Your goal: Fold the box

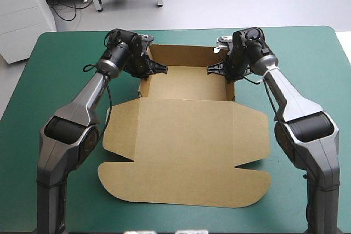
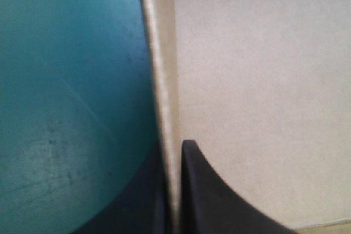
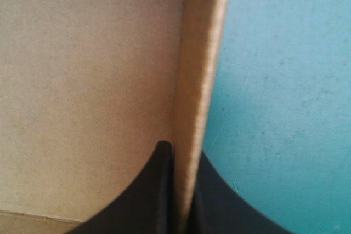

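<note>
The brown box [image 1: 186, 83] stands as an open tray at the table's far middle, its walls raised and its lid [image 1: 186, 146] lying flat toward the front. My left gripper [image 1: 147, 68] is shut on the tray's left wall [image 2: 163, 80], one finger [image 2: 214, 195] inside the tray, the other outside over the teal-green cover. My right gripper [image 1: 226, 68] is shut on the right wall [image 3: 200, 80] in the same way, with one finger [image 3: 156, 190] inside the tray.
Teal-green table cover [image 1: 55, 80] lies bare to both sides of the box. The lid's rounded flaps reach close to the table's front edge.
</note>
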